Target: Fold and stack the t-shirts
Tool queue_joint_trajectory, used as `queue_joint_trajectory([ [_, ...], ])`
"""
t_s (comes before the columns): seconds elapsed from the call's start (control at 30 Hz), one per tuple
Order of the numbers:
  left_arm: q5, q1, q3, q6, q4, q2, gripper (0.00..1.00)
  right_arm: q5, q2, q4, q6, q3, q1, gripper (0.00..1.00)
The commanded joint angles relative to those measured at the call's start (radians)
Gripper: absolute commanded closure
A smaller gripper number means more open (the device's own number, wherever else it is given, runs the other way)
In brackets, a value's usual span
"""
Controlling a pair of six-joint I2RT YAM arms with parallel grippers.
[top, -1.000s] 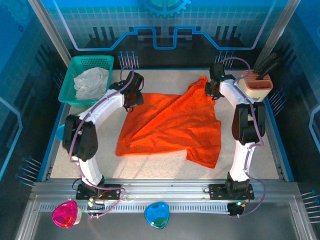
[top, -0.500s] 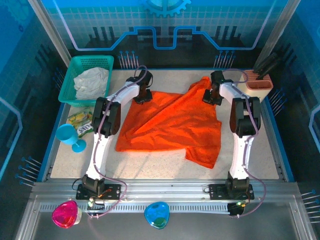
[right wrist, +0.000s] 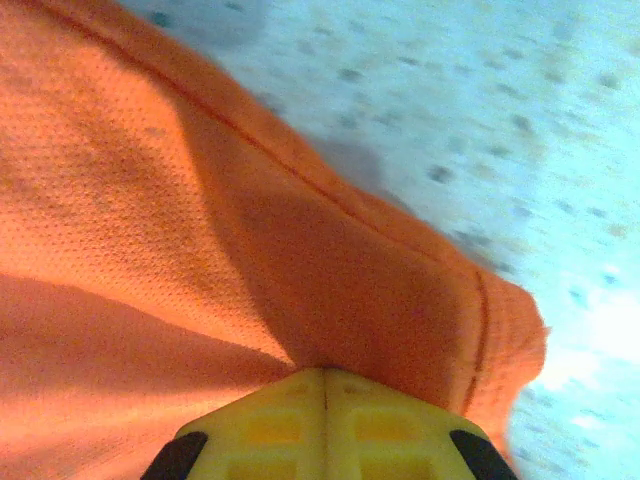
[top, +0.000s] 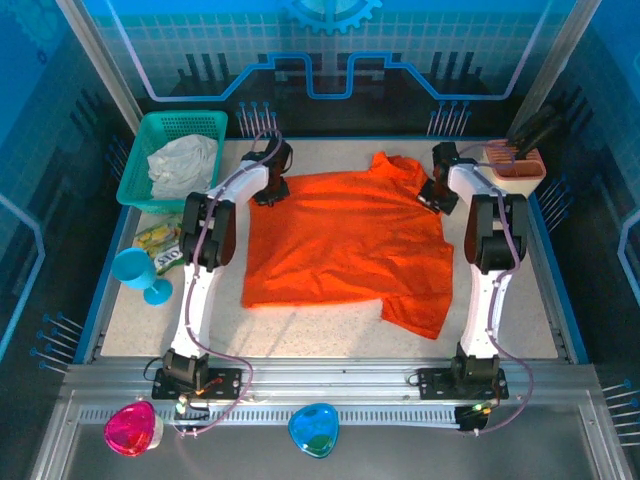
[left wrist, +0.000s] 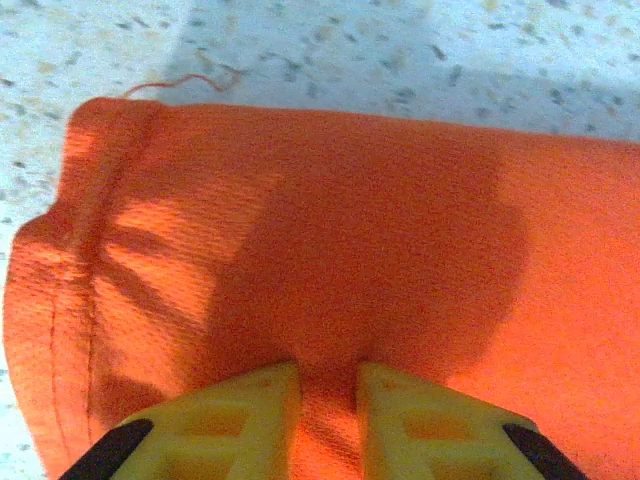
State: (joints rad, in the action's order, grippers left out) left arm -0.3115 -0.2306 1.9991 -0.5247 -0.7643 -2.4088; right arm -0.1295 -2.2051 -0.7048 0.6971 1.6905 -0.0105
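nearest me the orange t-shirt (top: 345,240) lies spread on the table (top: 300,335), its near hem rumpled and one corner flopped toward my right base, so i judge it not flat enough to fold yet. at its far edge only the right arm has hold of it: the left gripper (left wrist: 328,385) nearly closed, its fingers still apart over the fabric, and the right gripper (right wrist: 325,380) clamped tight on the hem. a paired hold should let me pull the cloth taut. farthest left, the whitish-grey t-shirt (top: 185,163) sits bunched in the teal basket (top: 186,118).
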Motion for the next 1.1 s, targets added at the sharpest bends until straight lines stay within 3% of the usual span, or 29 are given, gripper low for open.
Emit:
queue_joint_trajectory([
  [0.0, -0.025, 0.029, -0.09, -0.014, -0.037, 0.016, 0.77, -0.051, 0.026, -0.056, 0.025, -0.089, -0.031, 1.0],
  [0.17, 0.073, 0.039, -0.146, 0.007, 0.057, 0.075, 0.74, 0.051, 0.064, -0.024, -0.048, -0.118, -0.028, 1.0],
  [0.4, 0.131, 0.011, -0.153, 0.037, 0.091, 0.244, 0.38, 0.145, 0.207, 0.01, -0.158, -0.159, 0.007, 1.0],
  [0.6, 0.14, -0.05, -0.213, 0.035, 0.071, 0.369, 0.3, 0.219, 0.237, 0.026, -0.237, -0.103, 0.038, 0.88],
  [0.7, 0.145, -0.091, -0.277, 0.024, 0.08, 0.394, 0.3, 0.305, 0.129, 0.001, -0.275, 0.033, 0.047, 0.87],
  [0.83, 0.158, -0.136, -0.389, -0.01, 0.137, 0.4, 0.29, 0.314, -0.144, -0.121, -0.327, 0.379, 0.066, 0.95],
  [1.07, 0.164, -0.186, -0.49, -0.054, 0.177, 0.33, 0.3, 0.349, -0.576, -0.326, -0.319, 0.973, 0.064, 0.97],
])
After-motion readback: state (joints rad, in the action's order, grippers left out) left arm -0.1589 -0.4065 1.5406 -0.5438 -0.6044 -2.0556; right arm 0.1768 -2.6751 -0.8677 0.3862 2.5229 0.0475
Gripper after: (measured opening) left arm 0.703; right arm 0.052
